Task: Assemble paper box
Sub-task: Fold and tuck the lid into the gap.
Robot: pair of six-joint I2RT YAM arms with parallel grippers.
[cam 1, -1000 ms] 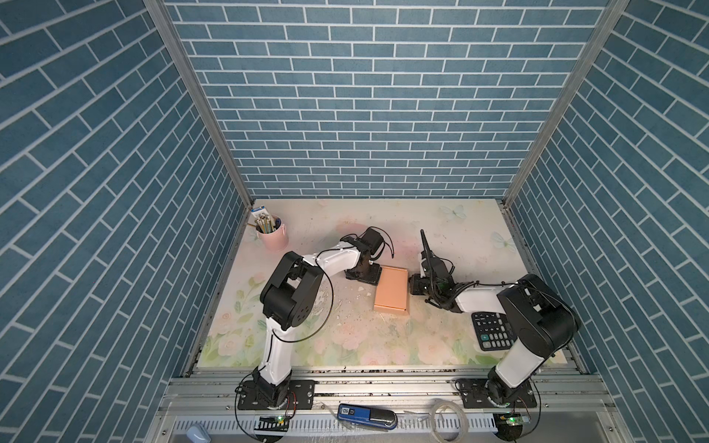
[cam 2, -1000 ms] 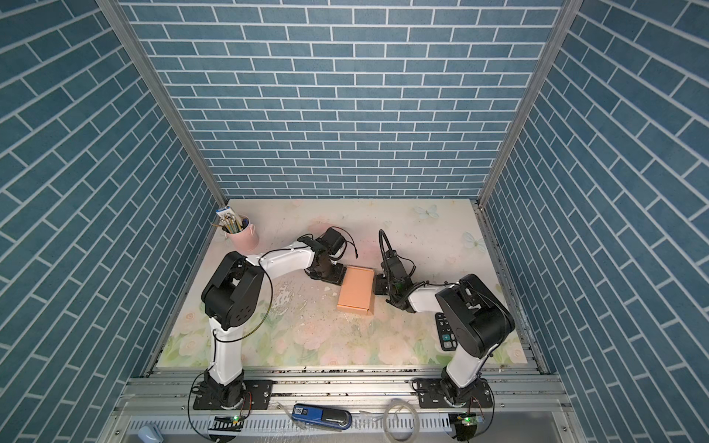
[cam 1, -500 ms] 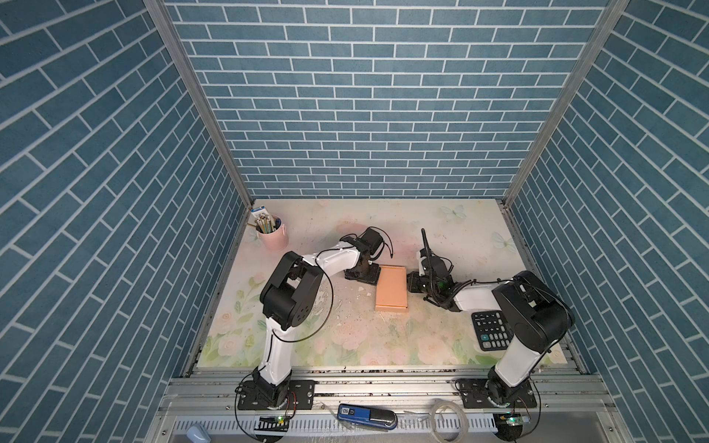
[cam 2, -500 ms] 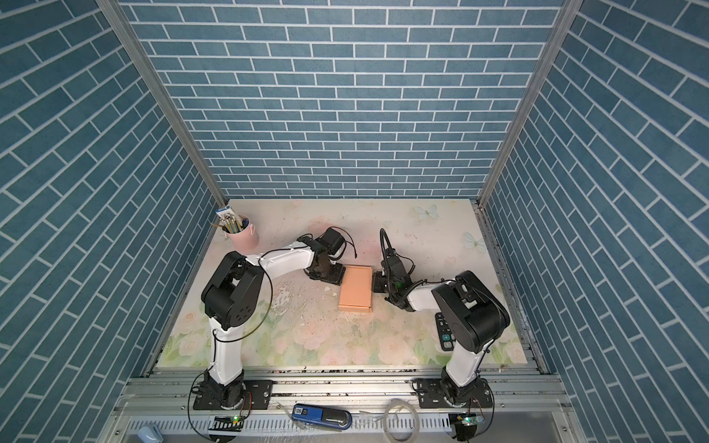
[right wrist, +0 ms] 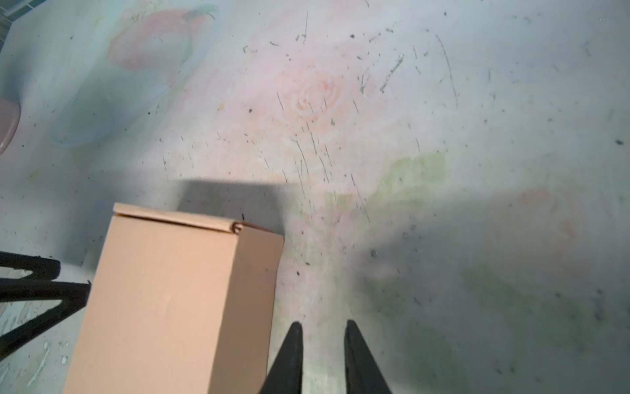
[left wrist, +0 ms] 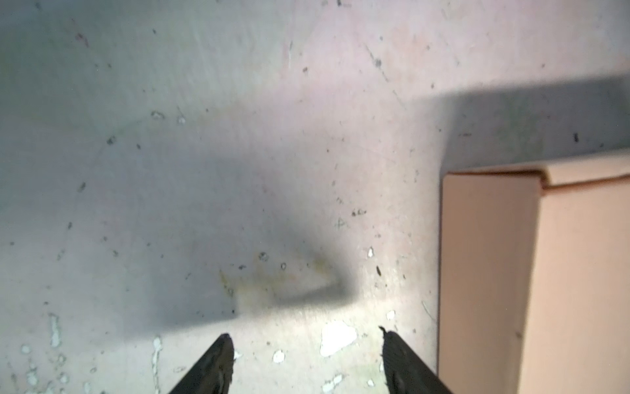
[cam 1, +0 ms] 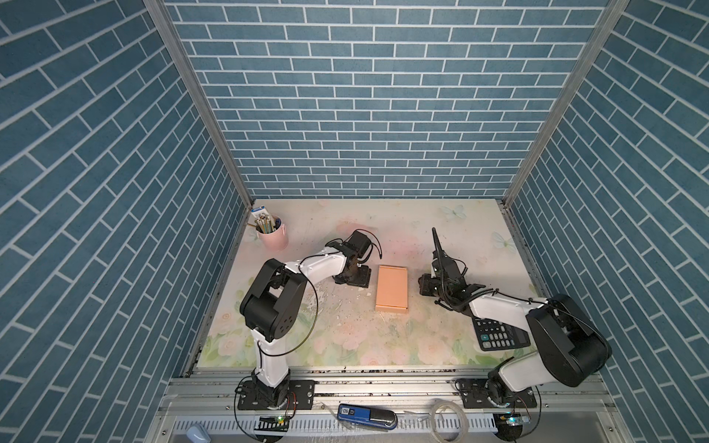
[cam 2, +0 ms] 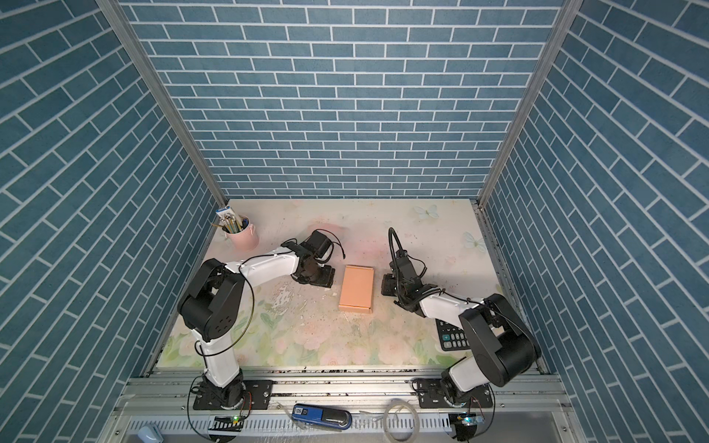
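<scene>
Folded peach paper box (cam 1: 391,288) lies shut at the centre of the worktop (cam 1: 345,345), with both arms off it.

The assembly looks nearly or fully done. The box is a shallow, closed rectangle of thin, matte, smooth cardboard with crisp creased edges. In the right wrist view, the lid's lip at one short end curls up slightly at a corner, so it may need a final press. The left end effector (left wrist: 306,336), at the box's 9 o'clock, is spread wide and holds nothing. The right end effector (right wrist: 324,323), at 3 o'clock, is parted only narrowly and is also empty. The floral-print worktop is scuffed and flaked. A black calculator (cam 1: 498,335) sits near 4 o'clock, and a pink pencil cup (cam 1: 273,236) near 10 o'clock.
</scene>
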